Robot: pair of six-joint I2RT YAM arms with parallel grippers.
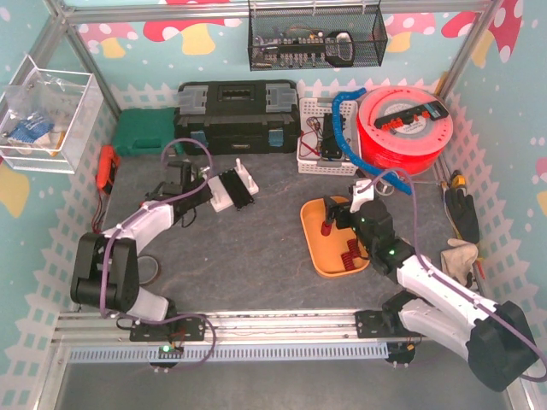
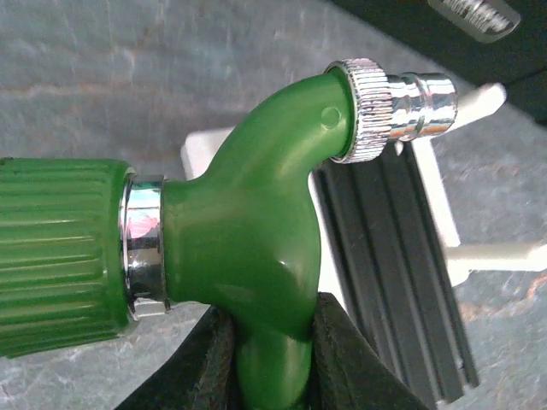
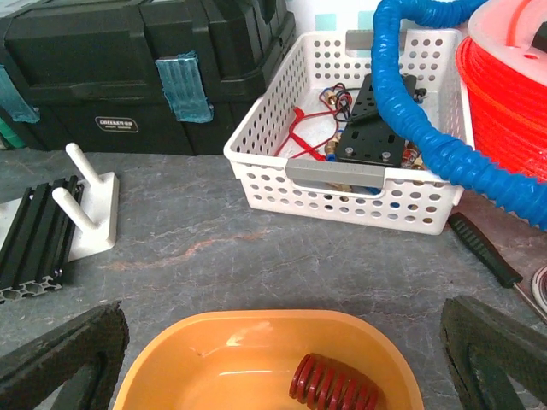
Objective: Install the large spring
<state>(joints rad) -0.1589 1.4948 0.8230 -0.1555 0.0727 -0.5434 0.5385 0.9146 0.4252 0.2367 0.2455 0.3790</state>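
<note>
- Left gripper (image 2: 273, 363) clamped on green tool (image 2: 248, 248), beside white fixture (image 3: 92, 218), 9 to 10 o'clock.
- Right gripper (image 3: 280, 354) wide above large spring (image 3: 335, 389) in orange tray (image 3: 214, 342), 3 o'clock.
- Step judged: spring pickup; next needs a centred descent.

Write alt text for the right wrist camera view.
The right gripper, jaws open, hovers over an orange tray holding a red coil spring. Behind it on the grey table sit a white basket crossed by a blue hose, a black toolbox, and a white pegged stand with a black rail.
</note>
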